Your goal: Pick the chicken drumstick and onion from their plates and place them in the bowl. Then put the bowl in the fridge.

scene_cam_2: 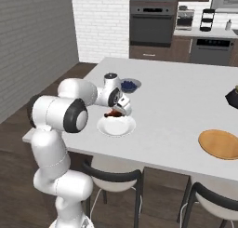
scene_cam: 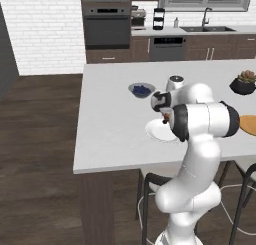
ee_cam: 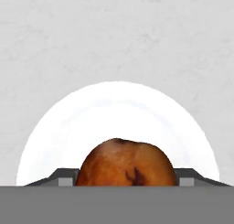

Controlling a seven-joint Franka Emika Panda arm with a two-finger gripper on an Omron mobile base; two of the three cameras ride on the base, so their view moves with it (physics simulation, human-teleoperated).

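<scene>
The chicken drumstick [ee_cam: 125, 161] is held up above the white plate [ee_cam: 114, 109], its plump orange-brown end toward the hand camera. My gripper [ee_cam: 125, 179] is down over it, one finger tip at each side, hard against the meat with no gap showing; it grips the drumstick. From the base, the gripper [scene_cam_2: 118, 111] hovers at the white plate's [scene_cam_2: 116, 128] far edge with the drumstick [scene_cam_2: 111, 114] under it. The left base view shows the same gripper [scene_cam: 165, 120] over the plate [scene_cam: 156, 131]. The tan plate [scene_cam_2: 219, 143] lies bare to the right. Onion, bowl and fridge are out of view.
A small grey bowl of blueberries [scene_cam_2: 129, 85] sits just beyond the white plate. A black pot with a succulent [scene_cam: 243, 83] stands far right on the island. Dark stools [scene_cam_2: 114, 176] stand under the island's near edge. Oven and sink counter line the back wall.
</scene>
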